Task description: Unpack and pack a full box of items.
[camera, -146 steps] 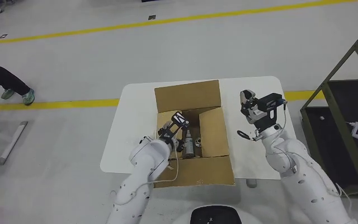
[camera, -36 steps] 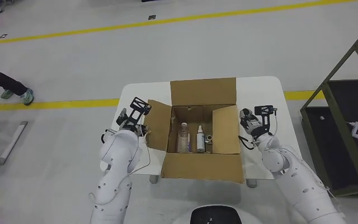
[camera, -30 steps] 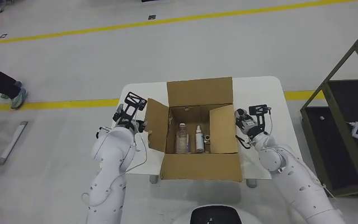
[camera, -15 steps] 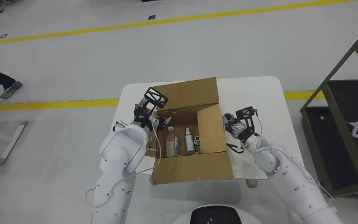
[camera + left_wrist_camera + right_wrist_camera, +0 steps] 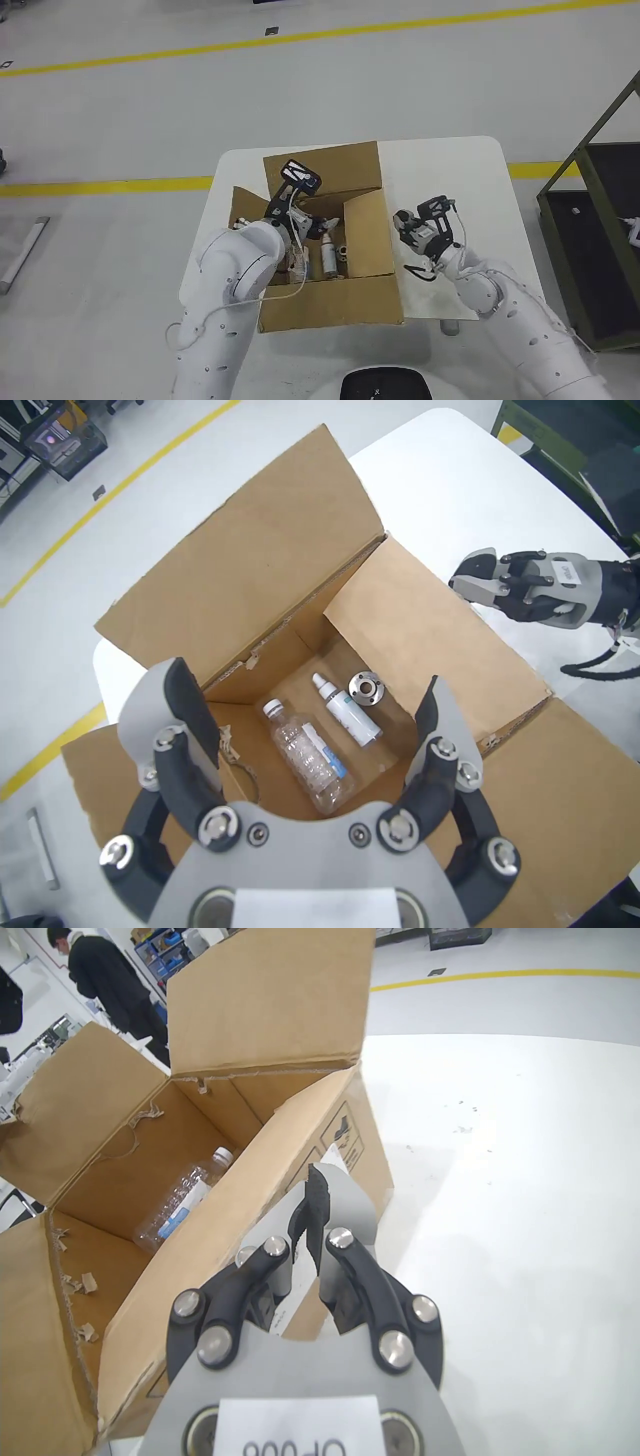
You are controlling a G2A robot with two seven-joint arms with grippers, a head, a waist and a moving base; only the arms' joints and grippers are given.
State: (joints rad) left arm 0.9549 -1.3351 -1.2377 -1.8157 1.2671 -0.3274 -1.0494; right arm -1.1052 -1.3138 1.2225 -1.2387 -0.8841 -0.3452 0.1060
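Note:
An open cardboard box (image 5: 325,300) stands on the white table (image 5: 455,170) with its flaps up. On its floor lie a clear plastic bottle (image 5: 305,755), a small white bottle (image 5: 347,715) and a round metal flange (image 5: 366,689). My left gripper (image 5: 305,679) hangs open over the box opening, above the bottles, holding nothing; from the top it is over the box's left half (image 5: 305,215). My right gripper (image 5: 315,1178) is shut and empty, its tips against the outer face of the box's right wall. The clear bottle (image 5: 175,1208) also shows past the right flap.
Bare table surface (image 5: 500,1168) lies to the right of and behind the box. A dark metal rack (image 5: 600,190) stands on the floor off the table's right side. Torn cardboard scraps (image 5: 82,1283) hang from the box's rim.
The box has slid left across the table, with the shut right gripper now against its right wall. The left gripper has come from outside the left flap to above the opening.

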